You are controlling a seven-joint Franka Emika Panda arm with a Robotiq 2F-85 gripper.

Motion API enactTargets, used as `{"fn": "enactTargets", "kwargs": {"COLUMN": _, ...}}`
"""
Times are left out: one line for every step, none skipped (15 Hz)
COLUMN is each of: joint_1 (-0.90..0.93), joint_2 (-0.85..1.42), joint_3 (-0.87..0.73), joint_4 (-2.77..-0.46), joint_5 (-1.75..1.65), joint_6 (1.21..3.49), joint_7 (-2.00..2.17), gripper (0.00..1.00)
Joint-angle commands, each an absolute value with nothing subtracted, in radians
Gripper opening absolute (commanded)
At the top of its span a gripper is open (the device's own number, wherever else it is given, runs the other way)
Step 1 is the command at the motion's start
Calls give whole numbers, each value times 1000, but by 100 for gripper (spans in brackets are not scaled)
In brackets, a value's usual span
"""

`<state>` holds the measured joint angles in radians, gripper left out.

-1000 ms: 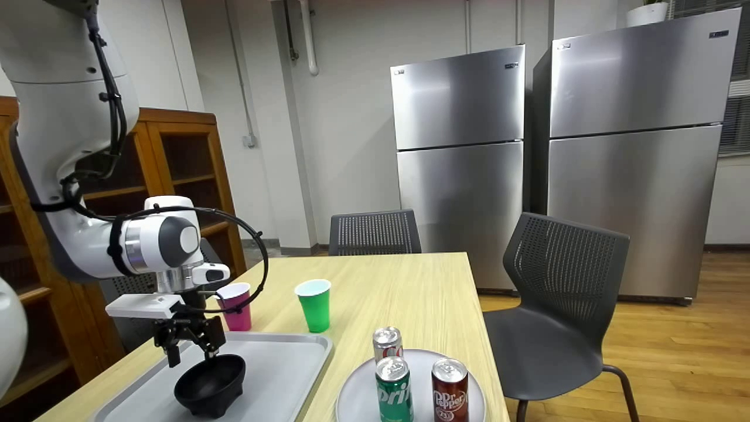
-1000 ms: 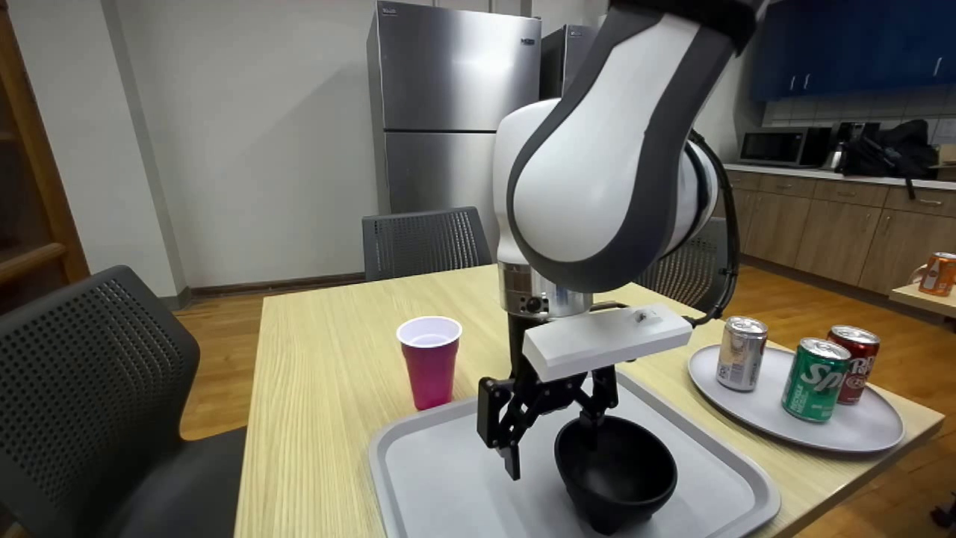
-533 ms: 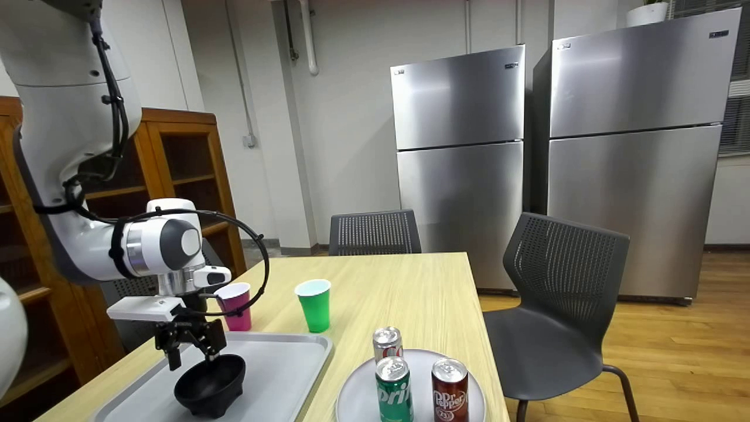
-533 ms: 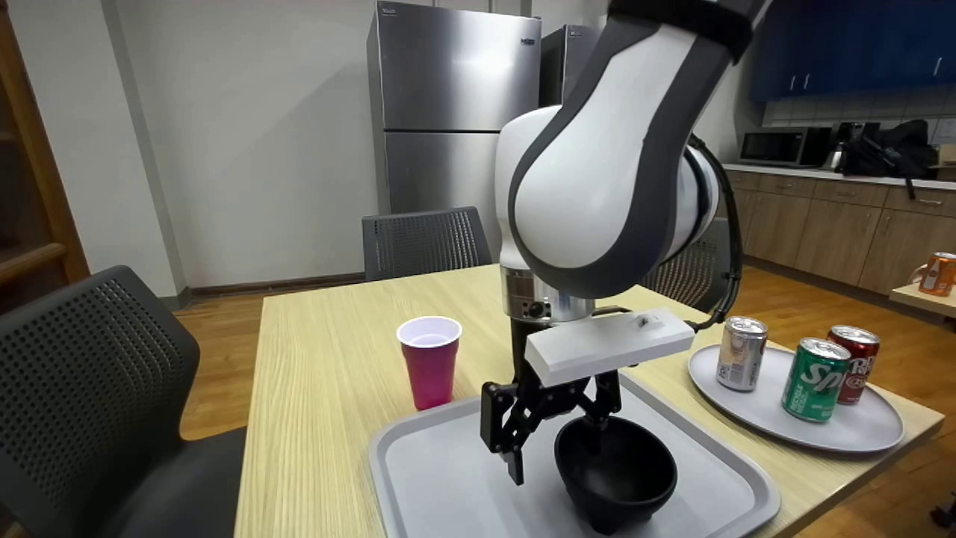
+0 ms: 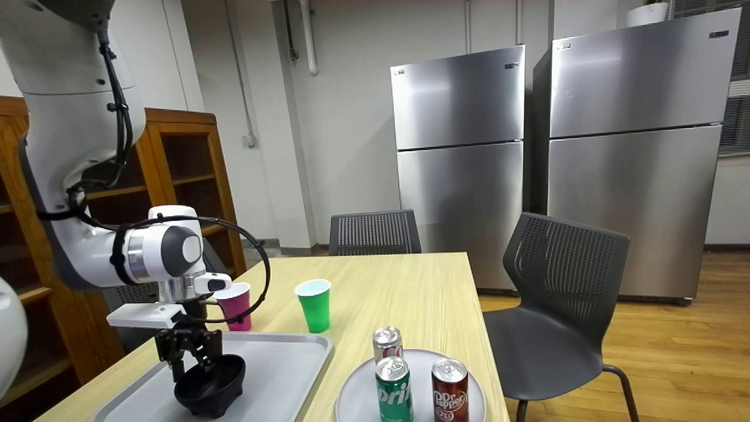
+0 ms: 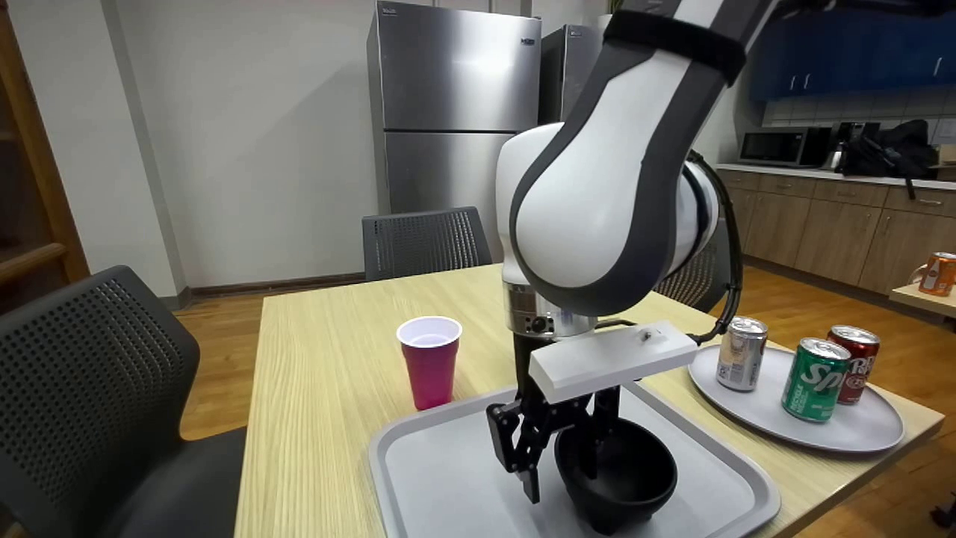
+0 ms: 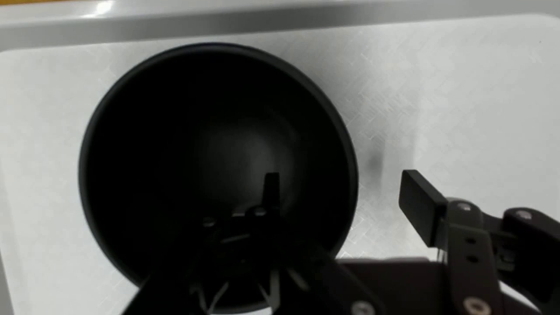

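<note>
A black bowl (image 6: 635,478) stands on a grey tray (image 6: 463,463), seen in both exterior views. My gripper (image 6: 560,478) straddles the bowl's side wall with its jaws apart. In the wrist view one finger (image 7: 271,188) reaches down inside the bowl (image 7: 210,109), while the opposite pad (image 7: 420,205) hangs outside over the tray (image 7: 481,87). The rim passes between them, with a gap showing on either side. Nothing is gripped. The inner finger is dark against the bowl, so its depth is hard to judge.
A magenta cup (image 6: 431,366) stands just beyond the tray, and a green cup (image 5: 315,305) is beside it. On a round plate (image 6: 747,411) are a silver can (image 6: 742,355), a green can (image 6: 816,381) and a dark red can (image 6: 857,366). Chairs surround the table.
My gripper has come down, bringing one finger into the bowl and the other alongside it. Its jaws have narrowed somewhat. The bowl and tray have stayed in place.
</note>
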<state>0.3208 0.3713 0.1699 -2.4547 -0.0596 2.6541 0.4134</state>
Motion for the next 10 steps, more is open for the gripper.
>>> {"fn": "enactTargets", "kwargs": {"joint_1": 326, "joint_2": 362, "joint_3": 157, "joint_4": -2455, "joint_5": -49, "joint_6": 2658, "joint_7": 389, "gripper": 42}}
{"fn": "enactTargets", "kwargs": {"joint_1": 324, "joint_2": 364, "joint_3": 158, "joint_4": -2454, "joint_5": -45, "joint_6": 2657, "joint_7": 386, "gripper": 34}}
{"fn": "enactTargets", "kwargs": {"joint_1": 324, "joint_2": 365, "joint_3": 156, "joint_4": -2453, "joint_5": -46, "joint_6": 2655, "joint_7": 387, "gripper": 27}}
{"fn": "enactTargets", "kwargs": {"joint_1": 325, "joint_2": 365, "joint_3": 154, "joint_4": -2453, "joint_5": -46, "joint_6": 2655, "joint_7": 388, "gripper": 18}}
{"fn": "enactTargets", "kwargs": {"joint_1": 327, "joint_2": 364, "joint_3": 152, "joint_4": -2453, "joint_5": -48, "joint_6": 2655, "joint_7": 390, "gripper": 12}}
{"fn": "enactTargets", "kwargs": {"joint_1": 327, "joint_2": 364, "joint_3": 152, "joint_4": -2453, "joint_5": -48, "joint_6": 2655, "joint_7": 390, "gripper": 3}}
{"fn": "enactTargets", "kwargs": {"joint_1": 330, "joint_2": 362, "joint_3": 149, "joint_4": -2453, "joint_5": -52, "joint_6": 2652, "joint_7": 393, "gripper": 0}}
{"fn": "enactTargets", "kwargs": {"joint_1": 325, "joint_2": 355, "joint_3": 153, "joint_4": -2450, "joint_5": -49, "joint_6": 2643, "joint_7": 385, "gripper": 1}}
{"fn": "enactTargets", "kwargs": {"joint_1": 336, "joint_2": 348, "joint_3": 142, "joint_4": -2445, "joint_5": -66, "joint_6": 2627, "joint_7": 400, "gripper": 4}}
{"fn": "enactTargets", "kwargs": {"joint_1": 344, "joint_2": 335, "joint_3": 134, "joint_4": -2439, "joint_5": -82, "joint_6": 2607, "joint_7": 411, "gripper": 2}}
